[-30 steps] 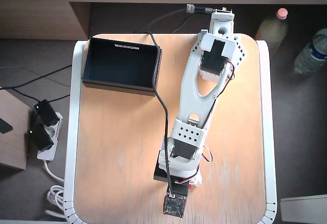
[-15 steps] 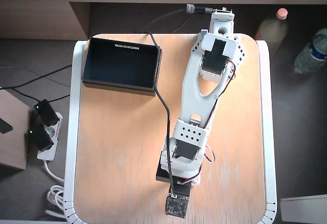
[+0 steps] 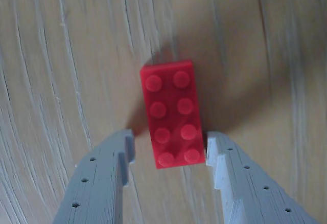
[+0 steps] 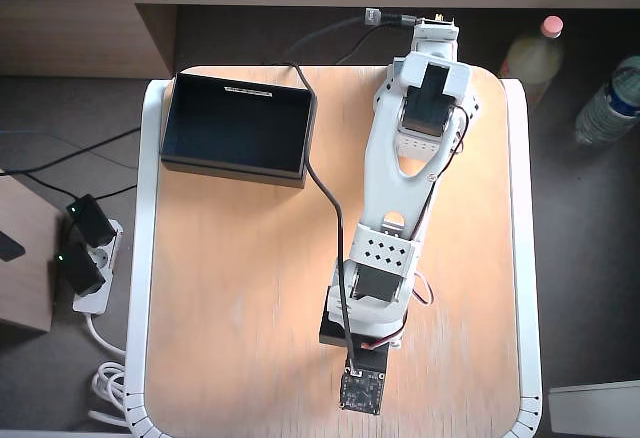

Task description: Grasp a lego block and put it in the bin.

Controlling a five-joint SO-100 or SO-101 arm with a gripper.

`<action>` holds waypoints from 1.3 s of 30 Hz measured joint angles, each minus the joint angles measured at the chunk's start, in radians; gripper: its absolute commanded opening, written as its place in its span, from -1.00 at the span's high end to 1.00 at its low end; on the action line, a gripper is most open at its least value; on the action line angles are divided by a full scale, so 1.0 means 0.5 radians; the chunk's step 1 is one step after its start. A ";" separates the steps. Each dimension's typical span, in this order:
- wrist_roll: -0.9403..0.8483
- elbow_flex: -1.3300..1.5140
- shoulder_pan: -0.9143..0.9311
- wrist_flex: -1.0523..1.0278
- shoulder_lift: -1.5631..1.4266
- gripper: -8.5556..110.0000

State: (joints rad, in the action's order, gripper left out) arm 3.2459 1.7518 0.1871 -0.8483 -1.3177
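Lego block (image 3: 172, 114), red and studs up, is seen lying flat on the wooden bench (image 4: 230, 288) in the wrist view, its near end set between the two grey fingers of the gripper (image 3: 168, 155). The jaws are spread slightly wider than the block, with a gap at the left finger. The bin (image 4: 238, 125) is placed at the bench's far left corner in the overhead view, well apart from the arm (image 4: 400, 178).
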 measured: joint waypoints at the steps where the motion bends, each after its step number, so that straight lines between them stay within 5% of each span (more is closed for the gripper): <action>1: 0.009 0.000 0.000 0.000 0.000 0.68; 39: 0.117 0.003 0.080 0.193 0.000 0.78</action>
State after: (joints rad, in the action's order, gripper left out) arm 3.3042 1.7533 0.2270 -0.7517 -1.3177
